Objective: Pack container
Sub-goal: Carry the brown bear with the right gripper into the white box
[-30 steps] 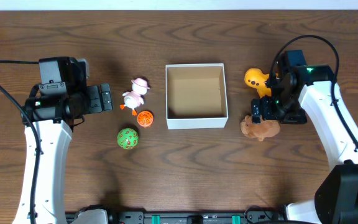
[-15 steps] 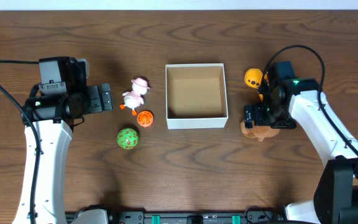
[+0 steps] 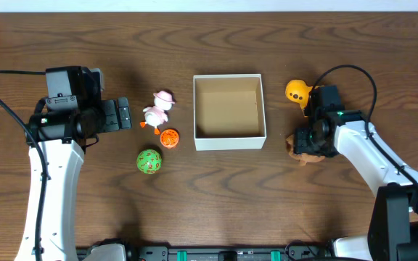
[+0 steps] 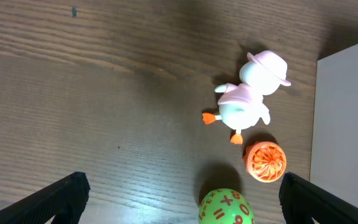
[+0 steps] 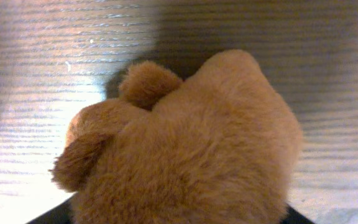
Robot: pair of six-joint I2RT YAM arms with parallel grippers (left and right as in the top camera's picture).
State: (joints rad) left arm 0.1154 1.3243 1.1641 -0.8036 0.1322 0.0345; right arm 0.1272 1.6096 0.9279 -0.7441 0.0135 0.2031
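Observation:
The container (image 3: pixel 229 143), a square box with low white walls and a brown inside, stands empty at the table's middle; its wall shows in the left wrist view (image 4: pixel 347 124). My right gripper (image 3: pixel 309 141) is low over a brown plush toy (image 3: pixel 296 151) just right of the box. In the right wrist view the plush (image 5: pixel 191 143) fills the frame, with the open fingers (image 5: pixel 179 214) on either side of it. My left gripper (image 3: pixel 124 114) is open and empty, left of a pink duck (image 3: pixel 157 110), and its wrist view (image 4: pixel 182 186) shows the fingers wide apart.
A yellow duck toy (image 3: pixel 296 91) lies behind the right gripper. An orange toy citrus half and a green number ball (image 3: pixel 149 162) lie left of the box, and also show in the left wrist view (image 4: pixel 265 160), (image 4: pixel 225 208).
My right gripper has moved almost straight down onto the brown plush, which it now straddles. The left arm and the other toys have not moved.

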